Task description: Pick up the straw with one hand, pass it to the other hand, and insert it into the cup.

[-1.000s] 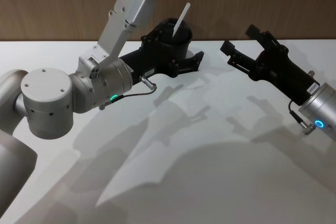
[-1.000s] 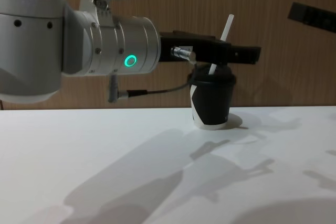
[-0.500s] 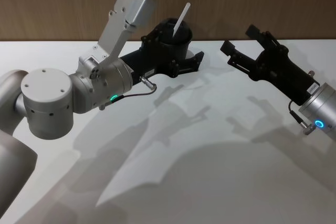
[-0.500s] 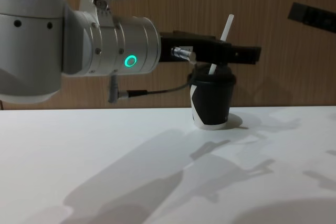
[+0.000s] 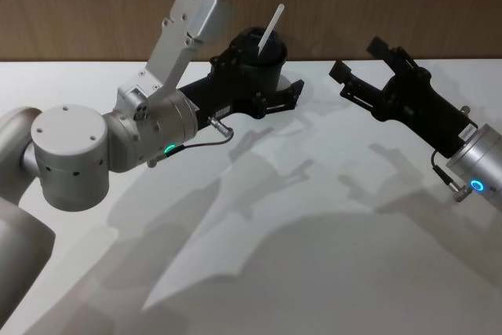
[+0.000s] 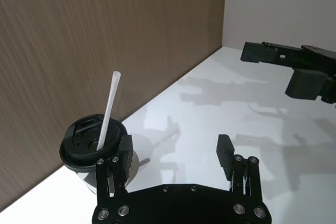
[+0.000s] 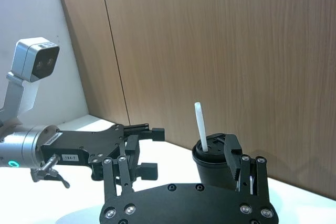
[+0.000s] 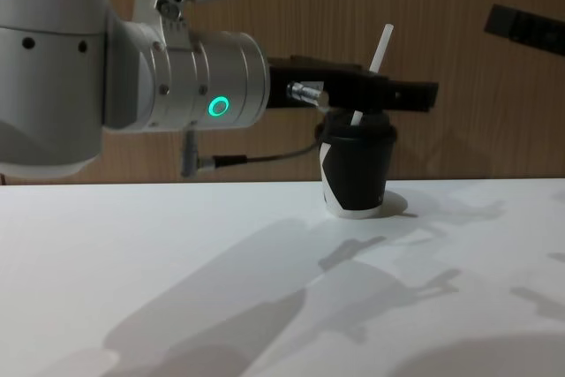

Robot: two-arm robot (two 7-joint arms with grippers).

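Observation:
The black cup (image 5: 265, 54) stands upright at the far side of the white table, by the wood wall. The white straw (image 5: 271, 27) sticks out of its lid, leaning slightly. My left gripper (image 5: 263, 76) hovers open at lid height. In the left wrist view the cup (image 6: 86, 142) and the straw (image 6: 108, 108) sit just beyond one finger, outside the gap of the left gripper (image 6: 175, 148). My right gripper (image 5: 362, 59) hangs open in the air to the right, apart from the cup. The chest view shows the straw (image 8: 378, 55) rising past the left gripper (image 8: 415, 93), above the cup (image 8: 356, 169).
The white table (image 5: 314, 217) lies under both arms, with only shadows on it. The brown wood wall (image 5: 94, 5) stands right behind the cup. A thin black cable (image 8: 265, 154) hangs from the left wrist.
The left arm has shifted very slightly. The cup, the straw and the right gripper have not moved.

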